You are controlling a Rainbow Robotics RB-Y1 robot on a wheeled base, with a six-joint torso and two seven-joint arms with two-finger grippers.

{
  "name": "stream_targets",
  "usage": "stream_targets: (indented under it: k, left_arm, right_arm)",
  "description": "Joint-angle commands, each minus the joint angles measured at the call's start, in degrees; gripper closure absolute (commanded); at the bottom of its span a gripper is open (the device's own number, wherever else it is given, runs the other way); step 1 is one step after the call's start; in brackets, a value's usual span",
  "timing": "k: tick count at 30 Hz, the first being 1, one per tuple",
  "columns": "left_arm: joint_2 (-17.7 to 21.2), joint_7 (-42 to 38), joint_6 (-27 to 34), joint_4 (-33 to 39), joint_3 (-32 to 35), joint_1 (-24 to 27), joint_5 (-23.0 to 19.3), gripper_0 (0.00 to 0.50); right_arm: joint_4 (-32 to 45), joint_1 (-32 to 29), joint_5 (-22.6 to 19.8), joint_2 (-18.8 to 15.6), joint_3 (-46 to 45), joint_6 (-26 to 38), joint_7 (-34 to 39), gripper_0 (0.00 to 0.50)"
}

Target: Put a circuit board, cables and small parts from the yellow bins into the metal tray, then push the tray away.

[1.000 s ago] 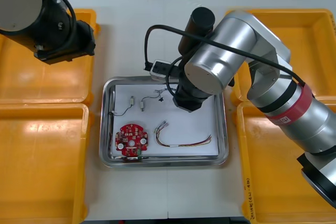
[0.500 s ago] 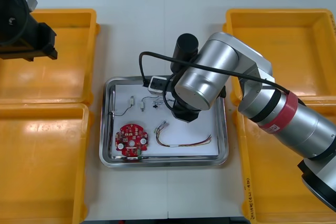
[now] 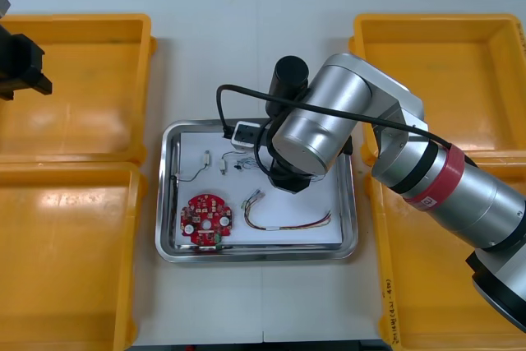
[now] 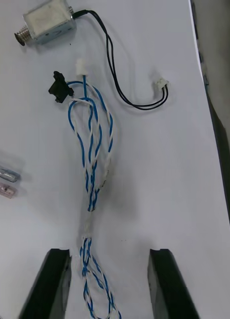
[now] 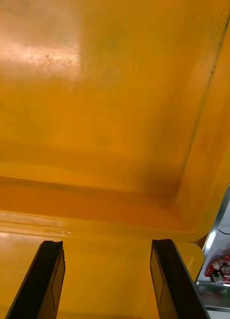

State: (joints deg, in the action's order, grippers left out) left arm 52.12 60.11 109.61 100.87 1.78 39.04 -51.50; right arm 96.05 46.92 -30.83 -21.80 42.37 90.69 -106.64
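Note:
The metal tray (image 3: 255, 256), white inside, holds a round red circuit board (image 3: 207, 219), a red and yellow cable (image 3: 289, 222) and a small metal part (image 4: 47, 26) with a black cable (image 4: 128, 97). A twisted blue and white cable (image 4: 91, 164) lies on the tray's white floor. My right gripper (image 4: 110, 284) hangs open just above it, and the cable's end runs between the fingers (image 4: 57, 281) without being held. In the front view the right arm (image 3: 316, 133) covers the tray's far middle. My left gripper (image 5: 107, 279) is open over a yellow bin (image 5: 115, 109) at the table's left.
Two yellow bins (image 3: 78, 88) (image 3: 66, 252) flank the tray on the left and two (image 3: 448, 71) (image 3: 427, 293) on the right. Two small parts (image 4: 5, 180) lie beside the blue and white cable. The table's far strip beyond the tray is bare.
My right gripper has opened and let go of the blue and white cable, which now rests in the tray. The left arm has drawn back toward the table's left edge.

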Motion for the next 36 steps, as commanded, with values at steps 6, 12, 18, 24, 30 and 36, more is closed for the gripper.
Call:
stream_targets:
  k: [6, 12, 18, 24, 30, 36]
  left_arm:
    - [4.05, 6.16, 0.39, 5.92, 5.08, -6.61, -1.59, 0.0]
    - [4.49, 9.59, 0.39, 8.11, 7.18, -9.95, -2.47, 0.0]
    - [4.49, 13.99, 0.39, 9.96, 11.05, -14.08, -3.43, 0.0]
    - [4.49, 16.01, 0.39, 12.16, 13.78, -17.51, -4.31, 0.0]
    - [4.49, 16.71, 0.39, 14.44, 15.71, -21.11, -4.58, 0.0]
    - [4.49, 16.71, 0.39, 16.81, 17.56, -24.27, -4.84, 0.0]
  right_arm:
    - [0.81, 0.02, -1.43, 0.88, -2.46, 1.86, -0.76, 0.0]
    - [4.5, 0.02, -3.36, 0.8, -7.47, 8.02, -0.85, 0.0]
    - [9.42, 0.02, -7.58, -1.93, -10.9, 12.32, 2.05, 0.0]
    - [16.63, -0.16, -11.89, -6.76, -11.96, 16.19, 9.43, 0.0]
    - [21.37, -3.76, -17.34, -9.66, -18.2, 19.31, 15.67, 0.0]
    - [24.98, -9.04, -19.09, -11.6, -24.17, 19.31, 19.71, 0.0]
